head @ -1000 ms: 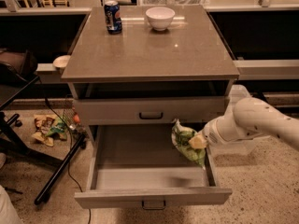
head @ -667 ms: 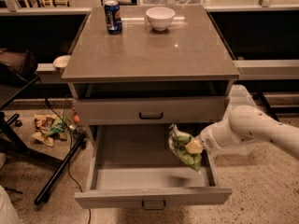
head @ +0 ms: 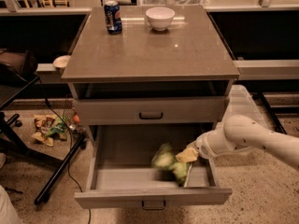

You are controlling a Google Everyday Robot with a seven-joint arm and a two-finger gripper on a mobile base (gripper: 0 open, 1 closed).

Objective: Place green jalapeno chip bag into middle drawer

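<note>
low in the frame, one open middle drawer (head: 121, 178) has one blurred green bag (head: 169, 163) in its right side, touching the gripper (head: 188, 155); the bag is loose, not clamped. above it, one shut upper drawer (head: 117, 111); farther, on top, one can (head: 112, 17), one bowl (head: 160, 17).

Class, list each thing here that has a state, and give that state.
middle drawer: pulled open.
upper drawer: shut.
green jalapeno chip bag: crumpled, within the open drawer's right part.
gripper: at the bag, above the drawer's right side.
soda can: upright.
white bowl: upright.
</note>
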